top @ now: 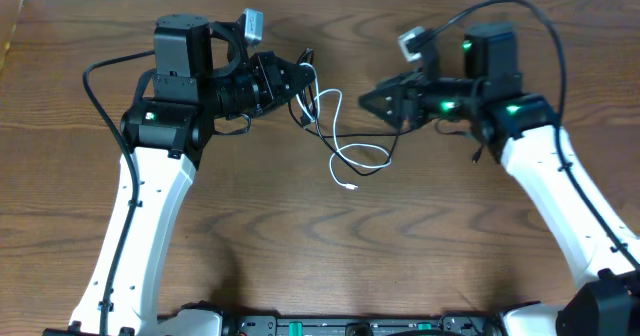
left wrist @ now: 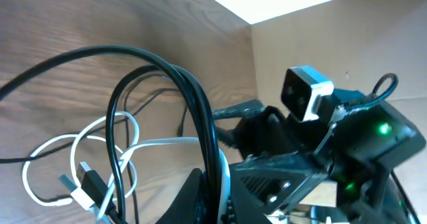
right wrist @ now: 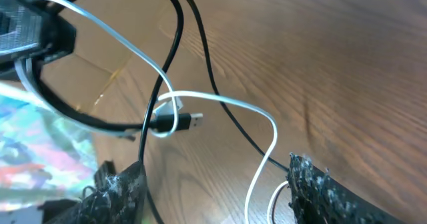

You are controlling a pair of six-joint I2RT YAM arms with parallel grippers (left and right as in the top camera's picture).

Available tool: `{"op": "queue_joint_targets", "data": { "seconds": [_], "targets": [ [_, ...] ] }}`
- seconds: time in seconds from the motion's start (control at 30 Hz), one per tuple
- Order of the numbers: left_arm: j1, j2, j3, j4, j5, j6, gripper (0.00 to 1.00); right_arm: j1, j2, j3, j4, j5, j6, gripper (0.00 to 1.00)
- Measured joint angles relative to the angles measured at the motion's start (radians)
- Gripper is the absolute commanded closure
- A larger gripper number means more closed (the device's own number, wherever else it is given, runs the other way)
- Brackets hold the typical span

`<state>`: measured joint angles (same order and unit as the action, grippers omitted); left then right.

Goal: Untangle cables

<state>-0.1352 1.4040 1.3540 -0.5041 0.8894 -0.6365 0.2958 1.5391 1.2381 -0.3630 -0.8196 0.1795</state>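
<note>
Brown wood-grain table (top: 300, 246) is crossed by a tangle near its middle. Thin white cable (top: 352, 156) and thin black cable (left wrist: 100, 49) are pinched in the closed left gripper (top: 303, 74), with loops trailing toward 5 o'clock. The right gripper (top: 365, 101), at 3 o'clock, is spread and empty. Separation seems underway; next, one strand must be clamped and drawn away.

Tangling together as a white cable (left wrist: 163, 143) and a black cable (left wrist: 197, 104) near the table's (top: 300, 256) middle, around mid-width. Crossing in loose loops, rising partly off the wood, trailing a white plug end toward the near edge.
</note>
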Motion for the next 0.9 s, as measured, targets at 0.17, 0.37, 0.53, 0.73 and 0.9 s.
{"op": "queue_joint_targets", "data": {
  "seconds": [0.17, 0.37, 0.53, 0.73, 0.9],
  "targets": [
    [-0.021, 0.000, 0.000, 0.000, 0.003, -0.026, 0.93, 0.072, 0.000, 0.000, 0.026, 0.100, 0.019, 0.41],
    [-0.078, 0.000, 0.000, 0.000, 0.005, -0.041, 0.93, 0.133, 0.002, 0.000, 0.034, 0.212, 0.056, 0.44],
    [-0.091, 0.000, 0.000, 0.000, 0.007, -0.044, 0.93, 0.159, 0.027, 0.000, 0.040, 0.308, 0.151, 0.46],
    [-0.091, 0.000, 0.000, 0.000, 0.009, -0.045, 0.92, 0.161, 0.096, 0.000, 0.107, 0.368, 0.270, 0.48],
    [-0.091, 0.000, 0.000, 0.000, 0.015, -0.045, 0.93, 0.161, 0.115, 0.000, 0.124, 0.354, 0.311, 0.47]
  ]
}}
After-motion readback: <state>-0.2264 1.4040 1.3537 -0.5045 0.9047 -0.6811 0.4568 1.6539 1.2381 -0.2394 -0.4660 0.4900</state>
